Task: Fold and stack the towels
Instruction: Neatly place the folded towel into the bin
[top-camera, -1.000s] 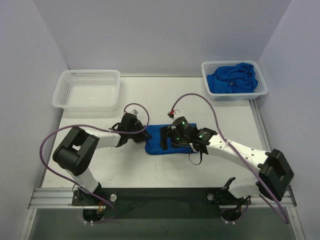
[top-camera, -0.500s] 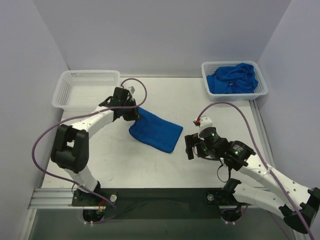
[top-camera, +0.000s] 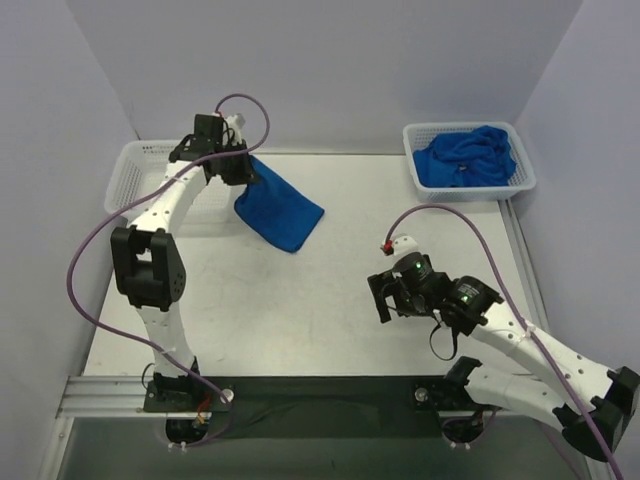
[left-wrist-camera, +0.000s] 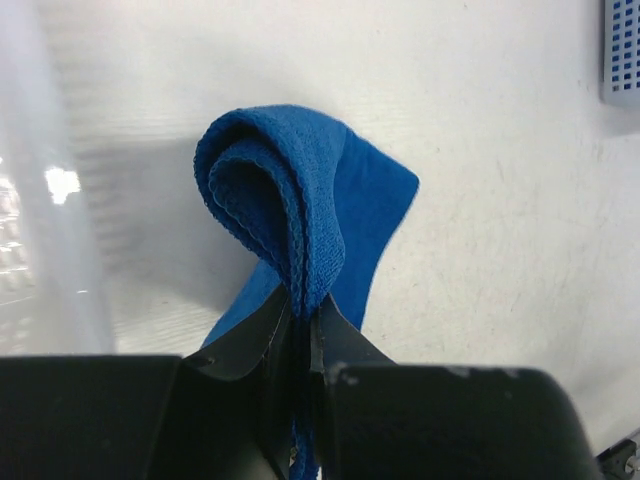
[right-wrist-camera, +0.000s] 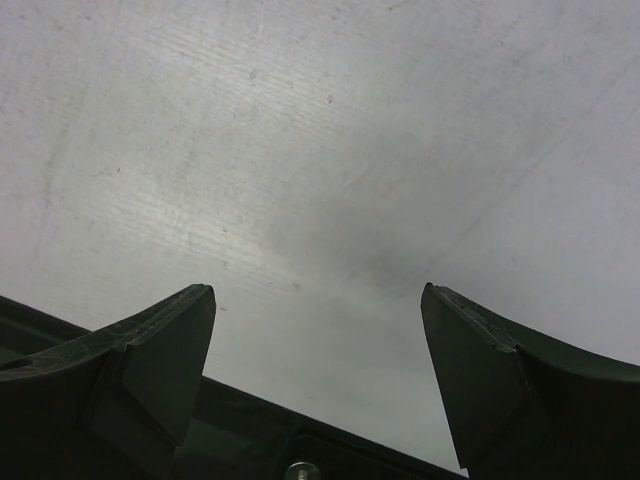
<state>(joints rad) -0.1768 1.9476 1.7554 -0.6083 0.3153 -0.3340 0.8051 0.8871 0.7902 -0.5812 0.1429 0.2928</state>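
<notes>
My left gripper (top-camera: 243, 172) is shut on a folded blue towel (top-camera: 278, 208) and holds it in the air beside the right rim of the white basket (top-camera: 135, 172) at the back left. In the left wrist view the towel (left-wrist-camera: 300, 200) hangs doubled over from my left gripper (left-wrist-camera: 303, 318). My right gripper (top-camera: 381, 298) is open and empty, low over the bare table at the front right. In the right wrist view my right gripper (right-wrist-camera: 315, 300) has only table between its fingers. Several crumpled blue towels (top-camera: 465, 156) fill the back right basket.
The white basket at the back left looks empty. The basket (top-camera: 524, 165) holding the blue towels stands at the back right corner. Grey walls close in the table at the back and both sides.
My left gripper has lifted the folded towel off the table middle and carried it back left towards the white basket. My right gripper let go and pulled back to the front right.
</notes>
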